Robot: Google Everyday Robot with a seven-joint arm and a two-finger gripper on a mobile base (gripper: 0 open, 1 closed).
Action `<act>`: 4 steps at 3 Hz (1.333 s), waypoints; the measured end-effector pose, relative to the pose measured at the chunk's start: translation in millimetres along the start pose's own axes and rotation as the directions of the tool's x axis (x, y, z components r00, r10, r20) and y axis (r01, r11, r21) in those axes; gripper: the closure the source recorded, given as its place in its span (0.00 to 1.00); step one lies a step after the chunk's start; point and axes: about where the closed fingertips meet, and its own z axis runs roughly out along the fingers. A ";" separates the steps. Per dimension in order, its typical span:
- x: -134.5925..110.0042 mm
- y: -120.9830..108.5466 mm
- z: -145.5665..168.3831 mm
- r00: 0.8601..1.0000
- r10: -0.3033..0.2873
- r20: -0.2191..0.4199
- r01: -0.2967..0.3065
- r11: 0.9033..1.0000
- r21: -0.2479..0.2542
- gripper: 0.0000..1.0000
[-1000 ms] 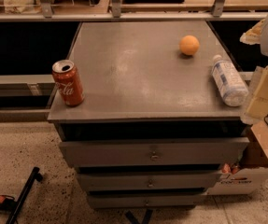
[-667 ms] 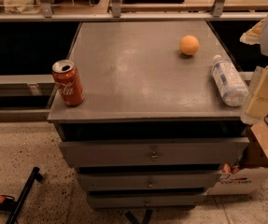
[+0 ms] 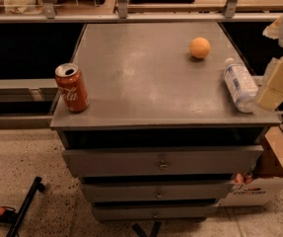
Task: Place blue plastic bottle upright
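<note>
On the speckled floor in front of the grey cabinet (image 3: 131, 83), to its left, lies a black bar (image 3: 25, 204). At the cabinet's lower right corner a cardboard box (image 3: 260, 185) stands on the floor, close against the drawers (image 3: 160, 163). There are three drawers, one under another, on the front face of the cabinet.

A red Coca-Cola can (image 3: 72, 88) stands upright at the front left corner of the cabinet's top, with its top already opened. On the right side of the top, near the front edge, is the blue plastic bottle (image 3: 239, 85). It lies on its side, not upright, and its white cap points toward the back of the cabinet. The gripper (image 3: 278, 83) is just past the right edge of the cabinet, well above the level of the bottle and the top. I cannot tell whether it is open or closed, but it does not touch the bottle; it does not seem to hold anything.

Farther back on the top, right of the middle, an orange ball (image 3: 199, 47) rests well apart from the can. Behind the cabinet a metal rail (image 3: 131, 17) runs across.
</note>
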 end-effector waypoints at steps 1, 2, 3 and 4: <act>8.3 -50.0 15.4 0.994 0.107 -0.011 -0.107 0.993 0.049 0.00; 18.3 -96.0 32.1 0.974 0.224 -0.027 -0.220 0.970 0.106 0.00; 21.5 -133.0 50.9 0.925 0.378 -0.039 -0.368 0.916 0.161 0.00; 36.5 -153.0 83.9 0.832 0.551 -0.063 -0.536 0.827 0.169 0.00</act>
